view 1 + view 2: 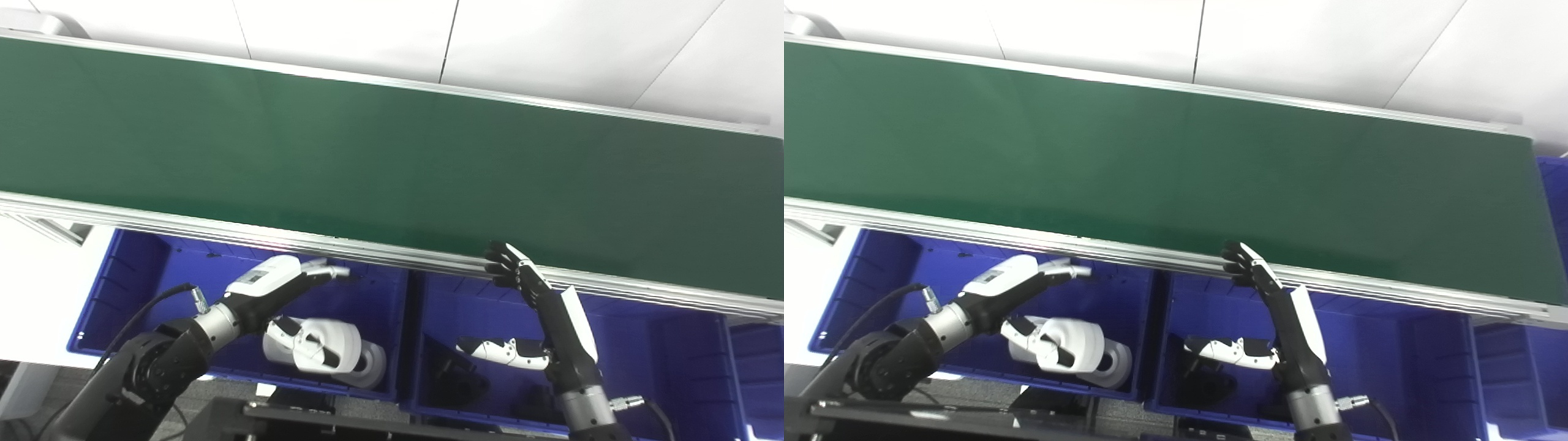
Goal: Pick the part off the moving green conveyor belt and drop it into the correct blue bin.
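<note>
Two blue bins sit side by side just below the near rail of the green conveyor belt (392,153), whose surface shows nothing riding on it in either view. The left bin (122,288) holds plain white, rounded shell-like pieces lying on the bin floor near the front wall. The right bin (661,343) holds a dark object (456,383) that is too shadowed to identify (perhaps another part).

The left hand (275,278) hovers over the left bin, above and a little behind the white shell pieces, palm side down with its fingers (327,269) stretched out toward the belt rail; it grips nothing. The right hand (520,278) stands upright over the right bin, its dark fingertips (499,260) curled in at the level of the aluminium rail (367,250), touching it or just in front of it. It appears to hold nothing, though from this angle the palm is hidden. A third blue bin (1552,177) shows at the far right edge beyond the belt's end.
</note>
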You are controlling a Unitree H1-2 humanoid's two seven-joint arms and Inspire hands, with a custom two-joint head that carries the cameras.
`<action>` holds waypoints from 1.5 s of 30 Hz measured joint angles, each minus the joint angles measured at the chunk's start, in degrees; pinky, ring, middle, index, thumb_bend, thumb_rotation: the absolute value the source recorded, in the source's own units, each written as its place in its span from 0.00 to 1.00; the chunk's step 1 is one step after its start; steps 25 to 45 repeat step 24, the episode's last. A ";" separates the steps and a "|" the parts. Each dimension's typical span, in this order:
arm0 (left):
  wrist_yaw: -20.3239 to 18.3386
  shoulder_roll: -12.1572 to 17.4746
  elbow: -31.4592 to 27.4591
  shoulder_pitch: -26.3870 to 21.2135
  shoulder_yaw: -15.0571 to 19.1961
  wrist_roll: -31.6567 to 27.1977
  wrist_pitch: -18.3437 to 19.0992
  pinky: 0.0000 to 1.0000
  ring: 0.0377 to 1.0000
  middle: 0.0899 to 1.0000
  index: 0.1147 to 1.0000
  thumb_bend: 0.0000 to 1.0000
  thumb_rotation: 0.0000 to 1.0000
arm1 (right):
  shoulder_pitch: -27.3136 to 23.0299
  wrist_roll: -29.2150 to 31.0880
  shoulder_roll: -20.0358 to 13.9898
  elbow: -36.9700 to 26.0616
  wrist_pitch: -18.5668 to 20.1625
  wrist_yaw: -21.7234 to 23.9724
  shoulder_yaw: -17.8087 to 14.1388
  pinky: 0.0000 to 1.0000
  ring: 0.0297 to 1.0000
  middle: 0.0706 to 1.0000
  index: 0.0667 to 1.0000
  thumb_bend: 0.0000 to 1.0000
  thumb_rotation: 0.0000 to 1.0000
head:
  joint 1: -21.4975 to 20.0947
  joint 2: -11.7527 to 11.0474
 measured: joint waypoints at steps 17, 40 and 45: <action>-0.13 -5.78 6.73 1.18 1.72 -24.08 -11.50 0.88 0.93 0.94 0.90 0.86 0.29 | 2.46 0.22 -0.21 -0.49 2.58 1.42 0.27 0.69 0.81 0.86 0.89 0.94 0.35 | -5.10 -3.42; -0.69 -7.81 6.49 1.27 0.60 -26.99 -11.09 0.89 0.94 0.94 0.92 0.87 0.32 | 2.17 -0.77 -1.59 -0.39 2.59 1.66 0.18 0.68 0.81 0.84 0.88 0.96 0.36 | -5.01 -5.79; -0.69 -7.81 6.49 1.27 0.60 -26.99 -11.09 0.89 0.94 0.94 0.92 0.87 0.32 | 2.17 -0.77 -1.59 -0.39 2.59 1.66 0.18 0.68 0.81 0.84 0.88 0.96 0.36 | -5.01 -5.79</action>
